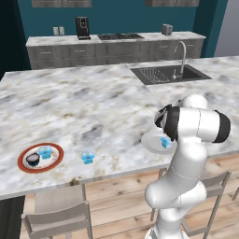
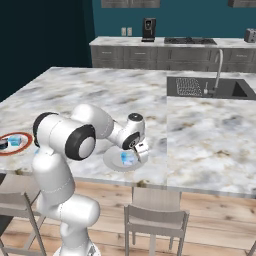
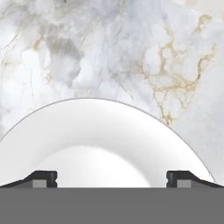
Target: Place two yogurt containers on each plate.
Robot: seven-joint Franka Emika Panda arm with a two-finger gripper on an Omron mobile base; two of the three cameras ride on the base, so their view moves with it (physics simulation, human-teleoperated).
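Observation:
The plain white plate (image 1: 151, 142) lies near the counter's front edge and holds one pale blue yogurt container (image 1: 165, 142). My gripper (image 2: 135, 151) hovers just above that plate (image 2: 112, 161), open, with the blue cup (image 2: 127, 158) beside and below its fingers. In the hand view the fingertips (image 3: 43, 178) stand wide apart over the plate (image 3: 100, 131) with nothing between them. The orange-rimmed plate (image 1: 56, 150) at the far left carries a black container (image 1: 32, 159) and a blue one (image 1: 45, 151). Another blue container (image 1: 87, 157) stands loose on the counter between the plates.
The marble island counter (image 1: 93, 107) has a sink (image 1: 170, 73) with a faucet (image 1: 181, 56) at the back right. Stools (image 1: 58, 214) stand below the front edge. My own arm (image 1: 196, 126) blocks part of the plain plate in the left base view.

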